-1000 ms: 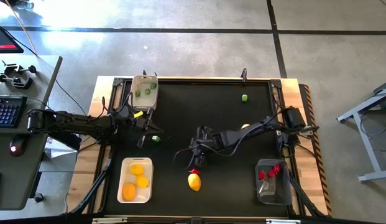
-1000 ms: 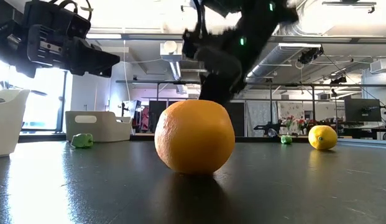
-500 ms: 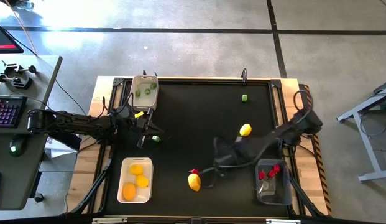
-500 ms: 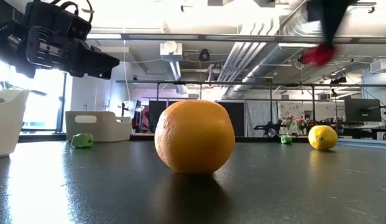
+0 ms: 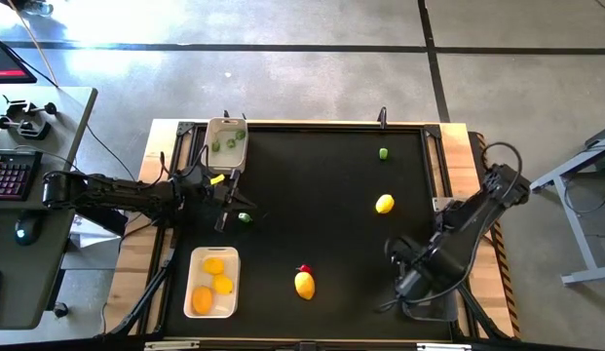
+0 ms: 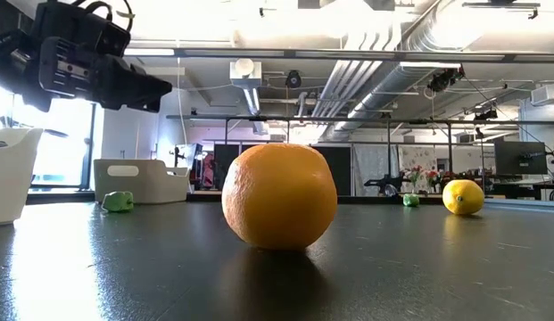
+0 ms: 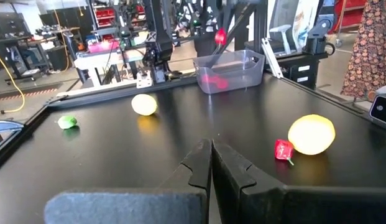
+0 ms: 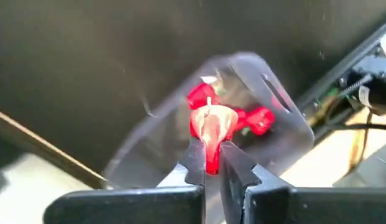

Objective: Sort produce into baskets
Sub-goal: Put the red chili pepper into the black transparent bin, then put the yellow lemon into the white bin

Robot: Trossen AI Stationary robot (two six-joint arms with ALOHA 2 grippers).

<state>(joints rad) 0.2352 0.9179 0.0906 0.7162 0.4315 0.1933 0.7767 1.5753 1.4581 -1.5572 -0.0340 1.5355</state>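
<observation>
My right gripper (image 8: 211,158) is shut on a small red piece (image 8: 210,124) of produce and points down over the transparent bin (image 8: 273,106), which holds more red pieces (image 8: 258,119). In the high view my right arm (image 5: 448,239) hides most of that bin. My left gripper (image 7: 211,158) hangs shut above the table's left side, near a green piece (image 5: 245,217). On the table lie a lemon (image 5: 304,285) with a red piece (image 5: 304,268) against it, a second lemon (image 5: 384,204) and a green piece (image 5: 383,153). My right gripper pinches the red piece (image 8: 209,140) between its two fingers. The fingers come from above and point down. The piece is lifted clear and hangs over the transparent bin's open top.
The beige tub (image 5: 227,144) at the far left holds green pieces. The white tray (image 5: 197,261) at the near left holds yellow-orange ovals. A raised frame (image 5: 312,125) runs around the black mat. The mat's middle is bare.
My right gripper has gone from beside the near lemon toward the table's near right corner. It rose with the red piece and turned from a slant to pointing down over the transparent bin. The lemon and the red piece beside it have stayed put.
</observation>
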